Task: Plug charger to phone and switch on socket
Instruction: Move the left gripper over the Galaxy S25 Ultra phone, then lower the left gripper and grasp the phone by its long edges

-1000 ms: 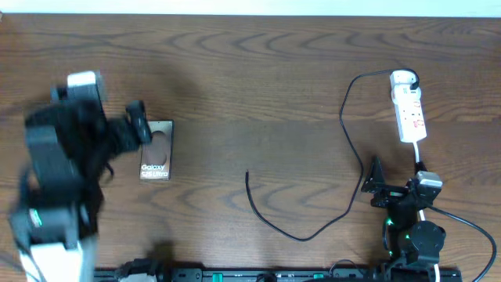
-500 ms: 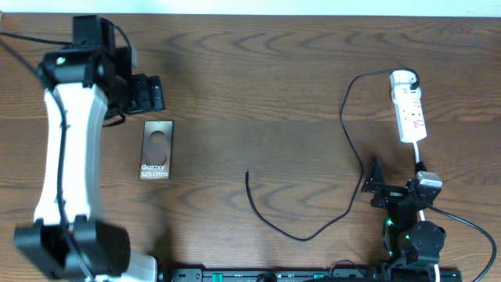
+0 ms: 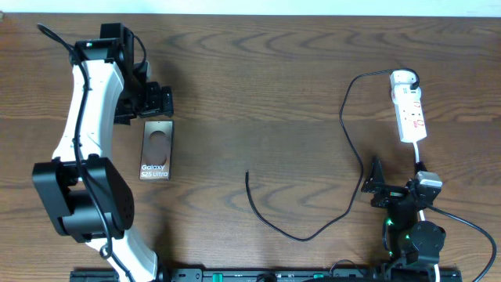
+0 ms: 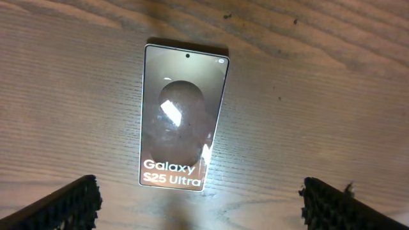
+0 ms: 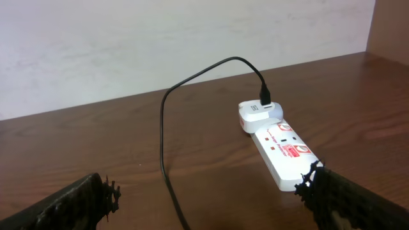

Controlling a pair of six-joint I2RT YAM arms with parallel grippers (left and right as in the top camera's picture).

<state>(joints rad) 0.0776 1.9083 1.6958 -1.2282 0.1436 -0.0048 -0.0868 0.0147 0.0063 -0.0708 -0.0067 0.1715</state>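
- Right pincer (image 3: 374,186) sat at the near edge of the table (image 3: 258,86), close to its arm's base. In the wrist view its fingers (image 5: 80,198) stood wide apart with nothing between them.
- Charger (image 3: 305,236): the thin black cable lay slack on the table. Its free tip rested near the table's middle, between the phone and the right arm, touching neither.
- From the tip the cable dipped toward the near edge, curved past the right pincer's left side, then climbed toward the far right.
- Phone (image 3: 156,150) lay flat and face up on the left half of the table, long side running near to far. White lettering "Galaxy S25 Ultra" was at its near end and a round mark at mid-face.
- The phone was well apart from the charger tip, with nothing plugged into it.
- Left pincer (image 3: 153,100) hung just beyond the phone's far end. The wrist view showed its jaws spread wide, wider than the phone, gripping nothing.
- Socket (image 3: 412,116): the white strip with red markings lay at the far right, lengthwise near to far, with a white lead leaving its near end.
- A white adapter (image 3: 402,77) sat at the socket's far end, with the charger cable entering it.
- Switch position could not be determined.
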